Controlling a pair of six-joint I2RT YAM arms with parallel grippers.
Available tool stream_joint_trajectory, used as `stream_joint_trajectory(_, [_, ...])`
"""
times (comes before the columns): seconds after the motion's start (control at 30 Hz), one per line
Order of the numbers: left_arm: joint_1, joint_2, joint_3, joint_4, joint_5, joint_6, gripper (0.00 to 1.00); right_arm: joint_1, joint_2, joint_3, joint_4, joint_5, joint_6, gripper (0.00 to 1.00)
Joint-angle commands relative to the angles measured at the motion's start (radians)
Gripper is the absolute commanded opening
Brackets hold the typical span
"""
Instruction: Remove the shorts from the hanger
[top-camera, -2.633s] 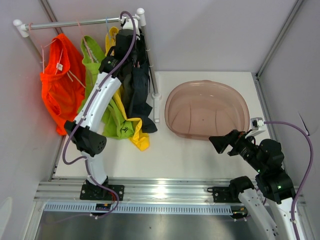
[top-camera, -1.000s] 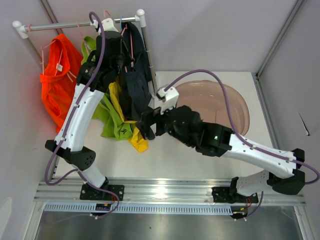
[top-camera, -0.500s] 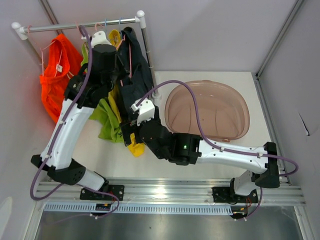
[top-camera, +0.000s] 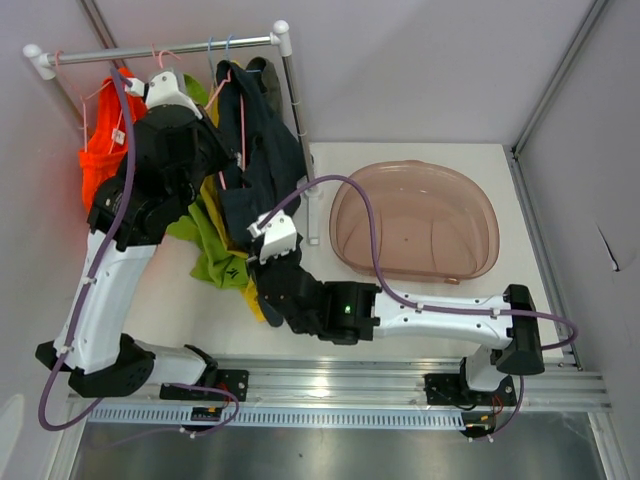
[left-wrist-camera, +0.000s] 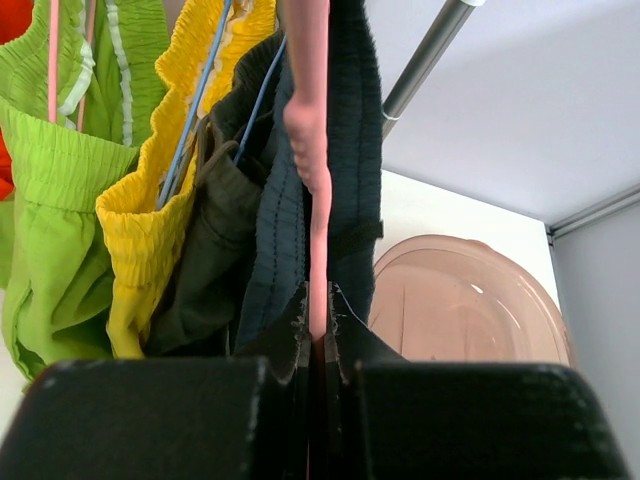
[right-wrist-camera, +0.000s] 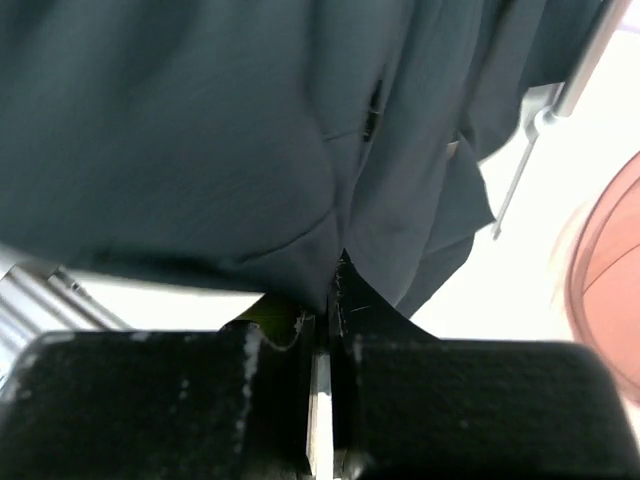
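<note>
2 grips, both closed
My left gripper (left-wrist-camera: 318, 328) pinches the pink hanger (left-wrist-camera: 308, 140); my right gripper (right-wrist-camera: 322, 300) pinches the black shorts (right-wrist-camera: 200, 130) at the hem. From above, both grips are hidden.

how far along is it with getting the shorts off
Done: the hanger with the black shorts is off the rail; the pink basin is empty. In hand: the left fingers are shut on the pink hanger carrying the black shorts, and the right fingers look pinched on that pair's lower edge. Left: pulling the black shorts free, then the dark olive, yellow, lime green and orange shorts hanging from the rail.
</note>
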Motion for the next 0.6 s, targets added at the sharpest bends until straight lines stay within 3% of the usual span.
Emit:
stream_joint_trajectory(0.0, [-0.003,-0.008,0.025,0.09,-0.032,0.036,0.0,0.075,-0.021,-0.007,0.024,0.086,0.049,0.0])
stream_joint_trajectory(0.2, [0.002,0.02,0.047,0.16,-0.088,0.113,0.0,0.274,-0.073,-0.076,-0.027,0.193,0.12,0.0])
stream_joint_trajectory(0.3, [0.031,0.075,0.131,0.153,-0.078,0.151,0.0,0.385,-0.075,-0.096,-0.09,0.312,0.184,0.0])
stream_joint_trajectory(0.43, [0.056,0.149,0.26,0.102,-0.059,0.18,0.0,0.427,-0.075,-0.113,-0.18,0.337,0.342,0.0])
stream_joint_trajectory(0.57, [0.056,0.156,0.28,0.105,-0.018,0.19,0.0,0.404,-0.078,-0.146,-0.147,0.319,0.333,0.0])
